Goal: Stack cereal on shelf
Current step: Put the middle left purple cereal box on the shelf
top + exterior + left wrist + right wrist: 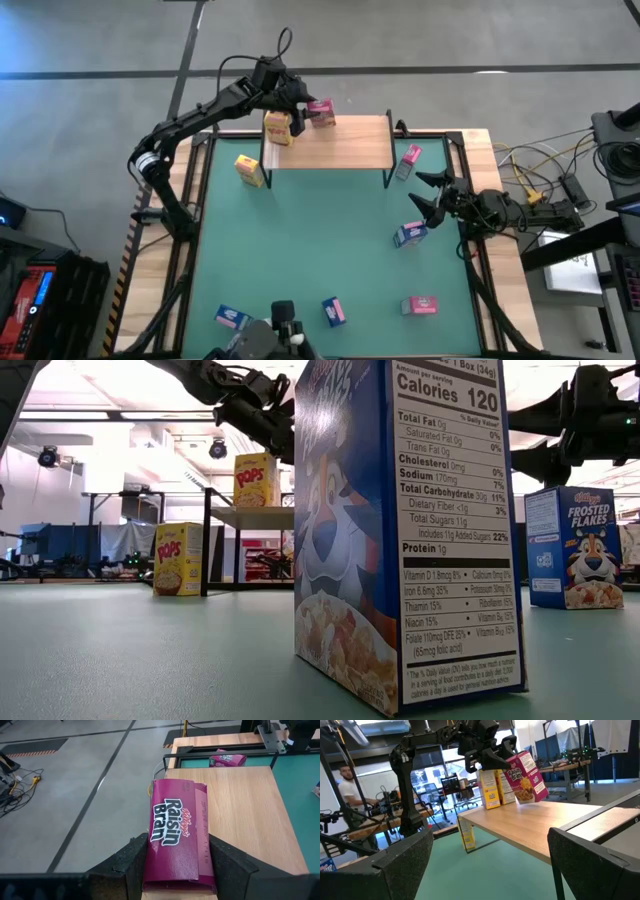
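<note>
Above the shelf [330,145], left claw [305,108] grips a tilted pink box [321,113], seemingly lengthwise; right claw [428,196] gapes.

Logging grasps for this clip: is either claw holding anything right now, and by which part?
The left claw holds a pink Raisin Bran box by its broad front and back faces, near one end, above the shelf. The right claw is open and empty.

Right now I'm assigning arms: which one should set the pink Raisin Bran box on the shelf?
Left. The left gripper already holds the Raisin Bran box over the shelf; the right gripper waits open, empty.
</note>
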Controlling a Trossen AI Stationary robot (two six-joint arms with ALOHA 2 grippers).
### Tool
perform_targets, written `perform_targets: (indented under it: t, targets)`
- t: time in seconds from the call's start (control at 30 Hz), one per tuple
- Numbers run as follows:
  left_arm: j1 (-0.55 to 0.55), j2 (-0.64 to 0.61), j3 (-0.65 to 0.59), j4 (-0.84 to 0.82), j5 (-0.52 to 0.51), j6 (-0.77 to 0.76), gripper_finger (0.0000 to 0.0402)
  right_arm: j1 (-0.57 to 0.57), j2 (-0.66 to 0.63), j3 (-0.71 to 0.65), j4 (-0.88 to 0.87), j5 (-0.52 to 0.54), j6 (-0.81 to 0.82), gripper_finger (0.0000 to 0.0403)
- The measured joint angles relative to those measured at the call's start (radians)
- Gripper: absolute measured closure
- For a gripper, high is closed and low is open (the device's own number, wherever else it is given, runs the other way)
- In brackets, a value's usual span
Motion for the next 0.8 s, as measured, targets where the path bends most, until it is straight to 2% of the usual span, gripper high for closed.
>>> perform_targets:
  t: [0.53, 0.8]
  targets:
    - [0.0, 0.0, 0.0, -0.021, 0.008, -0.007, 0.0236, 0.0, 0.0, 0.0, 0.0, 0.0, 0.0, 0.0019]
    - [0.0, 0.0, 0.0, -0.022, 0.009, -0.011, 0.0201, 0.0, 0.0, 0.0, 0.0, 0.0, 0.0, 0.0019]
